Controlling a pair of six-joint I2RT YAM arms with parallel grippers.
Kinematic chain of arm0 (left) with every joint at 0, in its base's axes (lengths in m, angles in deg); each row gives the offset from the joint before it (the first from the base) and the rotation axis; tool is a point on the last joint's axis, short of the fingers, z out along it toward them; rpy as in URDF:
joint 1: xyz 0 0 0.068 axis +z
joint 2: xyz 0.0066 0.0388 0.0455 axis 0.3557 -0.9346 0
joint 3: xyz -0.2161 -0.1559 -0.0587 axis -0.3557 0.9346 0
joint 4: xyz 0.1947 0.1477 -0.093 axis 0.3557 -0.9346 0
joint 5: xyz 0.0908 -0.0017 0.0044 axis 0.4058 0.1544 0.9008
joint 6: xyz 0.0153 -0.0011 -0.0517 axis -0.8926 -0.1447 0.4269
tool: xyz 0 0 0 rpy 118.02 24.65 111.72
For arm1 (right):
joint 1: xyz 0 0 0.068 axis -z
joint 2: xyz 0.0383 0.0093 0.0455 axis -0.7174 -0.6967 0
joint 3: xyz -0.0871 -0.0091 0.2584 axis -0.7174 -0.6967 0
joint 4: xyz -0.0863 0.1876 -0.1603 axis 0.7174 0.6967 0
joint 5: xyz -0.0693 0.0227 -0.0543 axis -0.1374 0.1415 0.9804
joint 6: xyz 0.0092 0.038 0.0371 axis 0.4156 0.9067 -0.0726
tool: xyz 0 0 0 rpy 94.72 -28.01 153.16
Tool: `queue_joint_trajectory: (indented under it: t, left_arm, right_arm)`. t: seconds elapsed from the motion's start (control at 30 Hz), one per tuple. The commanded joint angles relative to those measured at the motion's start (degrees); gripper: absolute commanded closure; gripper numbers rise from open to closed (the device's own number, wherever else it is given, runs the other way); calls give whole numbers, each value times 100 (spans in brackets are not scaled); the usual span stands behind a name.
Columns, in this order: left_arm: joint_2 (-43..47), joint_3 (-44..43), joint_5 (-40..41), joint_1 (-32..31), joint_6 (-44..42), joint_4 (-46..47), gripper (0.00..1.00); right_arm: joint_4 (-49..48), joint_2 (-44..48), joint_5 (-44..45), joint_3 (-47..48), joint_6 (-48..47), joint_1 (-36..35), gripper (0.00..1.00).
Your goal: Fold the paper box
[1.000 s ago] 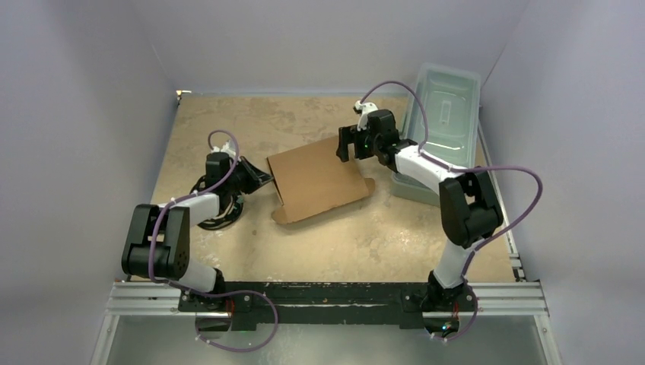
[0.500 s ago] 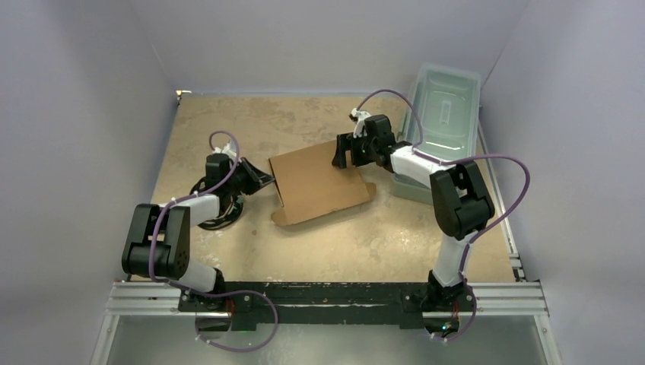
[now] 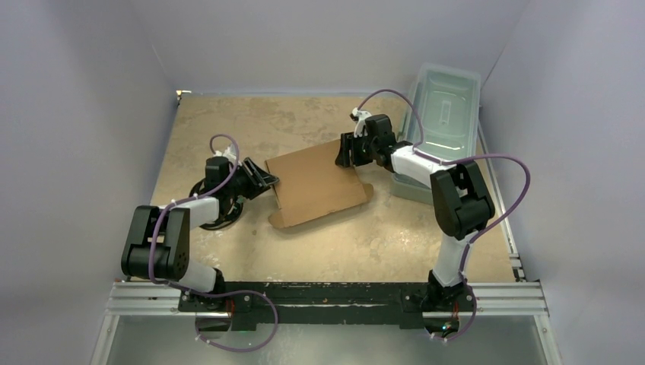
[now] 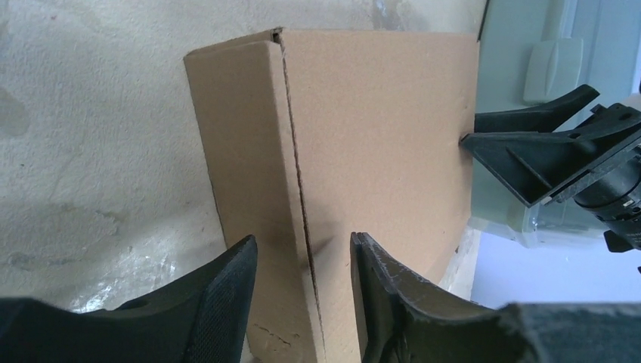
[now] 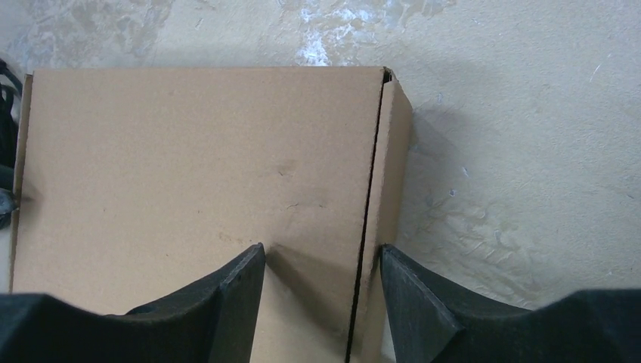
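The paper box (image 3: 316, 182), plain brown cardboard folded into a shallow closed shape, lies tilted at mid-table. My left gripper (image 3: 268, 179) sits at its left end. In the left wrist view the left gripper (image 4: 302, 240) is open, its jaws either side of the seam along the paper box (image 4: 378, 128) without pinching it. My right gripper (image 3: 347, 155) is at the far right corner. In the right wrist view the right gripper (image 5: 321, 248) is open and straddles the side wall of the paper box (image 5: 189, 151), one finger over the top panel, the other outside the wall.
A clear plastic lidded bin (image 3: 441, 125) stands at the back right, just behind the right arm. A dark round object (image 3: 219, 213) lies under the left forearm. Grey walls close in the left, back and right sides of the table (image 3: 228, 129).
The left gripper has opened from shut at the box's left end. The right gripper came down onto the far right corner and its jaws have narrowed. The box has shifted slightly.
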Motion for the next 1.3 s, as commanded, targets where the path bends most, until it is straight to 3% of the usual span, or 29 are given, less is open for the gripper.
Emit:
queue_joint_trajectory:
  t: [0.0,0.37,0.6,0.87,1.1,1.27]
  left_arm:
    - [-44,34,-67,18,-165,43,52]
    - [-125,-59,-138,-25,-144,170,43]
    - [-40,-239,-67,-19,-208,-37,49]
    - [-19,-310,131,-23,-387,-387,48]
    - [-53,-307,72,-25,-328,-278,49]
    - [-112,-376,-80,-68,-305,-180,61]
  right_arm:
    - [-152,221,-276,122,-162,-28,41]
    - [-198,908,-799,6,-319,-92,44]
    - [-165,902,-450,7,-362,-196,44]
    - [-167,601,800,35,-260,-170,24]
    - [-128,157,278,24,-5,-115,22]
    - [-197,91,-546,-35,106,-97,27]
